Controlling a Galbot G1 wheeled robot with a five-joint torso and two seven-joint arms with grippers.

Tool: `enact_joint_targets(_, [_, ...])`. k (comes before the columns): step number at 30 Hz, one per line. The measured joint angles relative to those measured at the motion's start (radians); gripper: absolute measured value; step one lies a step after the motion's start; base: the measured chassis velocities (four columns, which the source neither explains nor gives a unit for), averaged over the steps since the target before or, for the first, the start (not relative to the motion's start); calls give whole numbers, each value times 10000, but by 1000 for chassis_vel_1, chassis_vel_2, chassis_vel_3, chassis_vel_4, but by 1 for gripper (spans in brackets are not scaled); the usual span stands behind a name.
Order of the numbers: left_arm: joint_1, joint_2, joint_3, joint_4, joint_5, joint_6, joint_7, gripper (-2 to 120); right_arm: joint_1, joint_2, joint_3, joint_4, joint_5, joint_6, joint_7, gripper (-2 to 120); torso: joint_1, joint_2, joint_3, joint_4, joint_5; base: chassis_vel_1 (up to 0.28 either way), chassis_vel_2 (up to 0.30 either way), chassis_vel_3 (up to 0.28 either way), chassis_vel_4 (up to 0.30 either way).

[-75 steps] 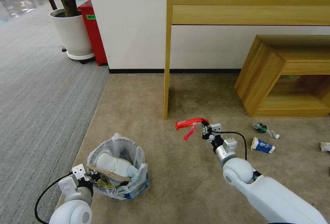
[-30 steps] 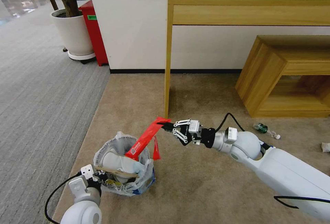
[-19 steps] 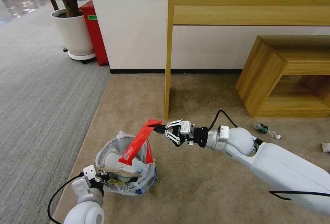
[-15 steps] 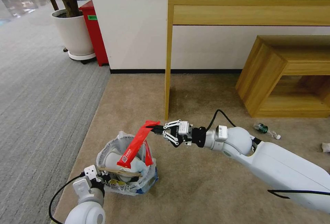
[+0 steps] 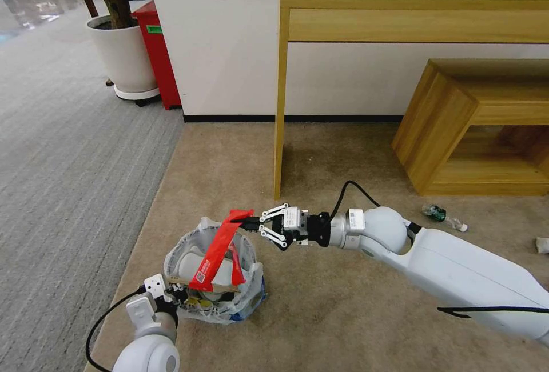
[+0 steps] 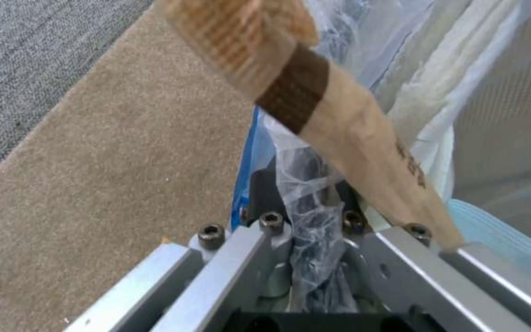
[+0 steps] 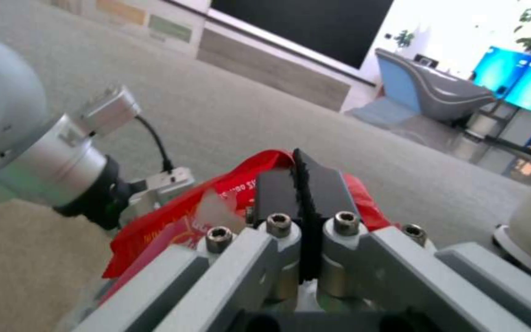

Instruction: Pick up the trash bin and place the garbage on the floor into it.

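- Nearest me, the left gripper is clamped on the rim and plastic liner of the trash bin, which sits on the beige carpet close to the robot.
- Inside the bin I can see a white slipper and a tan paper sleeve lying across the opening.
- Just past it, the right gripper reaches in from the right, its black pads pinched on the top end of a red wrapper. The wrapper's lower end hangs into the bin's mouth, not yet released.
- Farther off to the right, a tiny bottle and a white tissue lie on the carpet by the low wooden bench.
- I'd judge the job well under way, with this drop and those pieces left.
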Motion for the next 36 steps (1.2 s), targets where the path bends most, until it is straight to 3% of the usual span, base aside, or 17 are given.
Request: enact_joint_targets(36, [607, -267, 151, -664, 343, -71, 146, 0, 355, 653, -517, -1016, -600, 585, -657, 0, 1, -3, 2, -1, -3, 0, 0, 0, 0])
